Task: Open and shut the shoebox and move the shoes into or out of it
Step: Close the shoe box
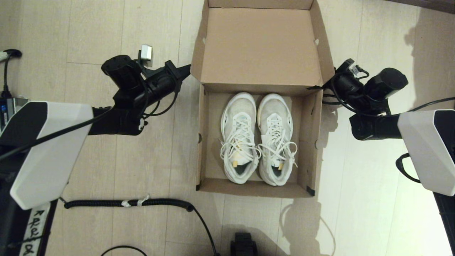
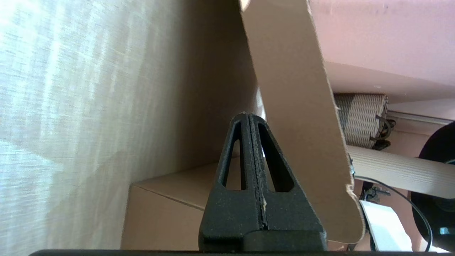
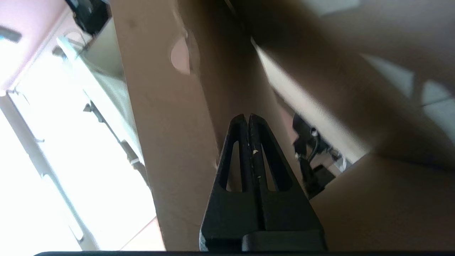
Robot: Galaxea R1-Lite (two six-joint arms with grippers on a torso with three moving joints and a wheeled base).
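Your left pincer (image 1: 186, 68) and right pincer (image 1: 314, 87), both pressed together, flank the open shoebox (image 1: 202, 135) at nine and three o'clock; sneakers (image 1: 257, 137) sit inside.

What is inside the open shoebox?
Inside the shoebox the pair of white sneakers lies side by side, toes toward the lid. The floor beneath them is covered.

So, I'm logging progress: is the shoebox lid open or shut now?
Open. The shoebox lid stands raised behind the tray, showing both shoes inside. The left gripper and right gripper, both shut, flank its sides.
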